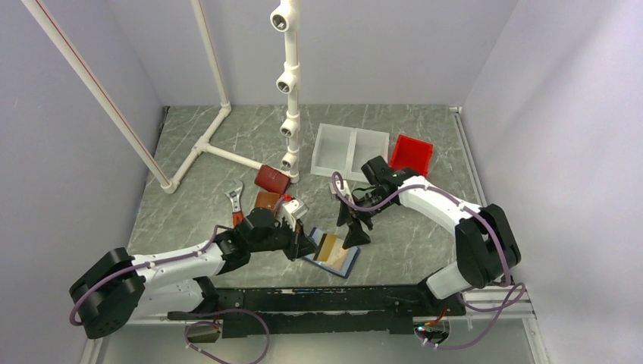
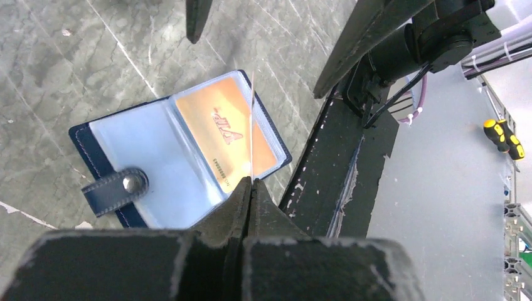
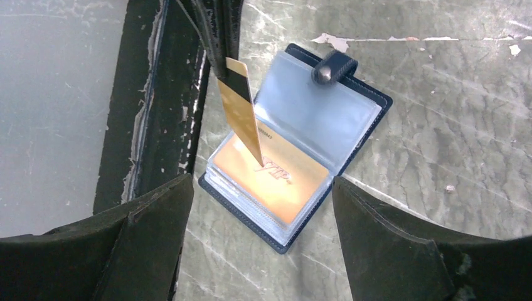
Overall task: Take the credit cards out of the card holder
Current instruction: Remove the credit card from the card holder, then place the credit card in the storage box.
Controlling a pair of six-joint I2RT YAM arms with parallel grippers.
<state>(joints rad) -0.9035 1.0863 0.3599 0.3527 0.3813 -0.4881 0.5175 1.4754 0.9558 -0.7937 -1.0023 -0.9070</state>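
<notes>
The navy card holder (image 1: pixel 339 262) lies open on the table near its front edge, light blue sleeves up, snap strap (image 2: pixel 116 188) on its outer side. An orange-tan credit card (image 3: pixel 274 180) sits in its clear pocket. My left gripper (image 2: pixel 251 182) is shut on another orange-tan credit card (image 3: pixel 241 116) with a black stripe. It holds that card by one end, tilted above the holder (image 3: pixel 313 125), edge-on in the left wrist view. My right gripper (image 3: pixel 262 180) hangs open just above the holder with nothing between its fingers (image 3: pixel 150 232).
A black rail (image 1: pixel 334 299) runs along the near table edge beside the holder. A dark red wallet (image 1: pixel 271 179), a brown wallet (image 1: pixel 267 201) and a red-handled tool (image 1: pixel 236 203) lie behind the left gripper. Farther back stand a white tray (image 1: pixel 350 150), a red bin (image 1: pixel 410 155) and a pipe frame (image 1: pixel 290 91).
</notes>
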